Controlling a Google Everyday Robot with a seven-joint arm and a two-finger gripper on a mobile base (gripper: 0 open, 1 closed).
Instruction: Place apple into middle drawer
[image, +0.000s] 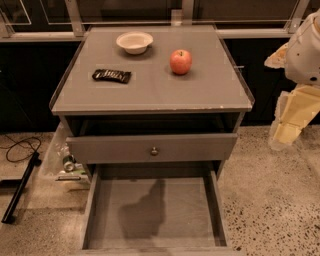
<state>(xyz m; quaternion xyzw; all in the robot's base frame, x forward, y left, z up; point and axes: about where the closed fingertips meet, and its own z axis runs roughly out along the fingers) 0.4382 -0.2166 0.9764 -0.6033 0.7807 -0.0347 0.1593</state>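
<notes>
A small red apple (180, 61) with yellowish patches stands on the grey cabinet top (150, 95), right of centre and towards the back. The middle drawer (197, 205), a wide shallow grey box with a plain floor, is pulled out at the bottom of the view and holds nothing. My gripper (286, 131), pale yellow, hangs at the right edge of the view, beside the cabinet's right side and higher than its top. It is well apart from the apple and holds nothing that I can see.
A white bowl (134, 42) stands at the back of the cabinet top, left of the apple. A dark snack bar (111, 75) lies to the left. A grey drawer front with a round knob (154, 150) sits above the open drawer. A cable (20, 145) and clutter lie on the floor at left.
</notes>
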